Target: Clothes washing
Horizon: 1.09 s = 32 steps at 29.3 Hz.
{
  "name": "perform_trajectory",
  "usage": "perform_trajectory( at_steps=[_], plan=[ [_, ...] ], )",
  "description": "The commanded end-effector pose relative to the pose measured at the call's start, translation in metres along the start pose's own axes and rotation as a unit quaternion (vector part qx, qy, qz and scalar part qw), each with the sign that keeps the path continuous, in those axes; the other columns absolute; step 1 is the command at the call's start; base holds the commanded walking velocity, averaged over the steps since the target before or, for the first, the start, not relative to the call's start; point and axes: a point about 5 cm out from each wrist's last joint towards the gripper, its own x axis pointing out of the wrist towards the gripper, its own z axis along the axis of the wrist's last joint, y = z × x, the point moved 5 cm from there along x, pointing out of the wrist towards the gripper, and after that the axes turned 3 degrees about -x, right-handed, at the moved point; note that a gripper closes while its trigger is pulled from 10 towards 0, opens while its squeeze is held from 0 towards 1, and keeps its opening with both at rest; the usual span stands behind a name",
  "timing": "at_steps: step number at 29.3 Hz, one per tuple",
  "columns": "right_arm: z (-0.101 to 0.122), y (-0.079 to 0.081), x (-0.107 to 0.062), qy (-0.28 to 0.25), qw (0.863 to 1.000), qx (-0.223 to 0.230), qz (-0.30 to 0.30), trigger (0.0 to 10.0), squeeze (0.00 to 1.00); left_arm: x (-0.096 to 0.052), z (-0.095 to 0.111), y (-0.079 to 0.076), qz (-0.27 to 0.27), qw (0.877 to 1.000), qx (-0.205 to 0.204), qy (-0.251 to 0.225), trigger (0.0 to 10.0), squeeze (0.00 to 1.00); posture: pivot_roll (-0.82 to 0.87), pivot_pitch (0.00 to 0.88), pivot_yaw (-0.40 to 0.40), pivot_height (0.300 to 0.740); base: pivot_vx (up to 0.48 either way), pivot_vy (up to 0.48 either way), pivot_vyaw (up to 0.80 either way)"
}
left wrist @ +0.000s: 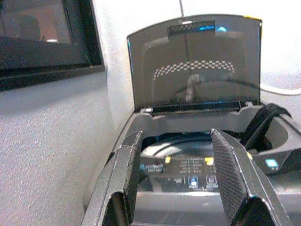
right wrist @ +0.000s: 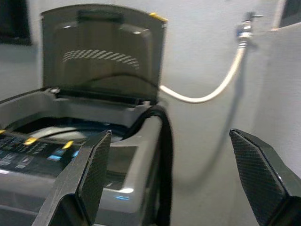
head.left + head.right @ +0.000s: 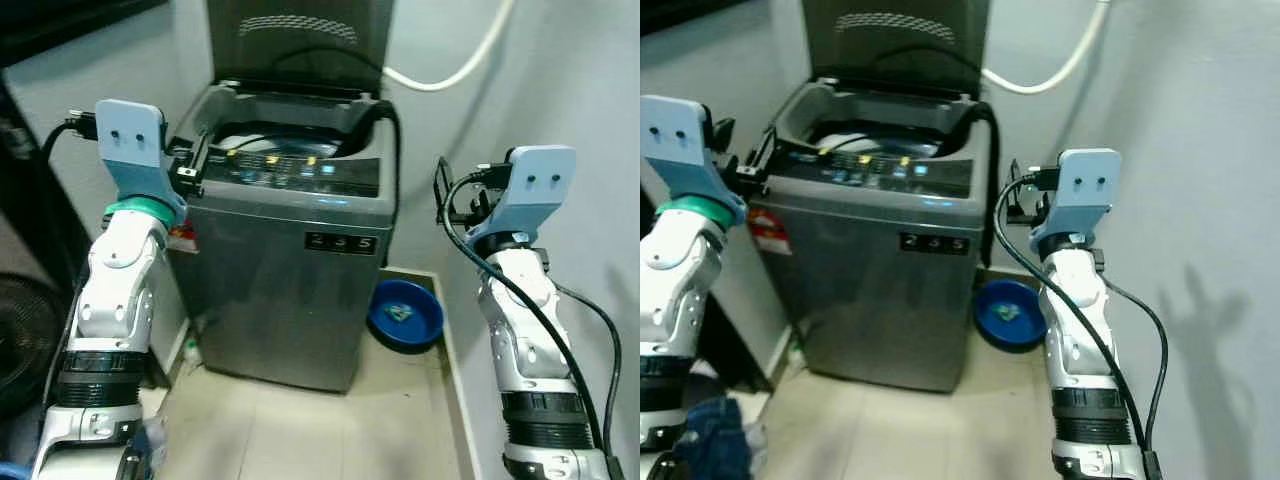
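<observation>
Grey top-loading washing machine (image 3: pixel 290 270), lid (image 1: pixel 194 66) up. Left gripper (image 1: pixel 181 181) and right gripper (image 2: pixel 176 176) spread, empty. Loading pending; clothes fetched next, probably.

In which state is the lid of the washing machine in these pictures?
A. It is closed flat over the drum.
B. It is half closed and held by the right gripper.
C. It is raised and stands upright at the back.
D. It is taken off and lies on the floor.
C: the dark lid stands upright behind the open top of the washing machine, and both grippers are away from it.
</observation>
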Motion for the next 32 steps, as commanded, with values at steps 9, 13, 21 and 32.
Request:
perform_trajectory(
  at_steps=[9,13,21,32],
  plan=[
    [-0.115,-0.012,-0.055,0.174,0.984,0.037,-0.015,10.0,0.0,-0.058,-0.1,-0.019,-0.043,0.987,0.016,0.157,10.0,0.0,0.02,0.013,0.005,0.74,0.0,0.0,0.8],
    [-0.169,-0.002,-0.103,0.266,0.963,0.045,0.026,10.0,0.0,-0.119,-0.172,-0.028,-0.059,0.959,0.037,0.274,10.0,0.0,0.02,0.018,0.002,0.74,0.0,0.0,0.8],
    [-0.196,0.008,-0.137,0.315,0.947,0.042,0.05,10.0,0.0,-0.156,-0.207,-0.031,-0.052,0.939,0.037,0.338,10.0,0.0,0.02,0.014,0.003,0.74,0.0,0.0,0.8],
    [-0.191,0.012,-0.129,0.288,0.955,0.057,0.048,10.0,0.0,-0.148,-0.2,-0.019,-0.033,0.946,0.039,0.32,10.0,0.0,0.03,0.024,0.011,0.74,0.0,0.0,0.79]
  ],
)
